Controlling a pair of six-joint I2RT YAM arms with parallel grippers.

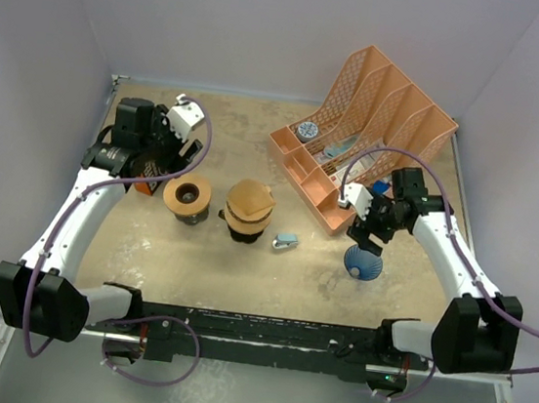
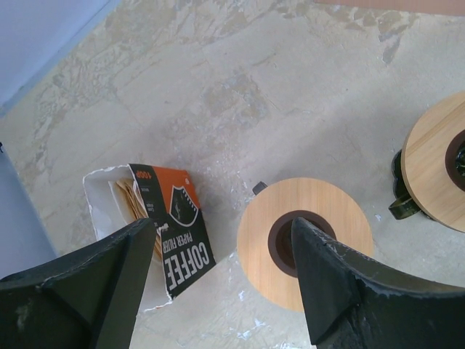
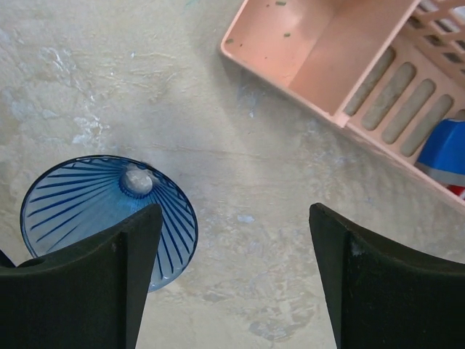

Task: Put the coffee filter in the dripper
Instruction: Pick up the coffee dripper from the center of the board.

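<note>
An opened orange and black coffee filter box (image 2: pixel 168 231) lies on the table with brown paper filters (image 2: pixel 131 200) showing in its open end. It also shows in the top view (image 1: pixel 150 183). A wood-ringed dripper (image 2: pixel 305 236) with a dark centre hole stands just right of the box, and shows in the top view (image 1: pixel 188 197). My left gripper (image 2: pixel 225 287) is open and empty above the gap between box and dripper. A blue ribbed cone dripper (image 3: pixel 109 211) lies on the table. My right gripper (image 3: pixel 232 280) is open and empty just behind it.
A second wood-ringed dripper (image 1: pixel 249 209) stands mid-table, at the right edge of the left wrist view (image 2: pixel 436 171). A small blue and white object (image 1: pixel 287 242) lies beside it. A peach desk organizer (image 1: pixel 366 135) holding small items stands at the back right, close to my right gripper (image 1: pixel 369 235).
</note>
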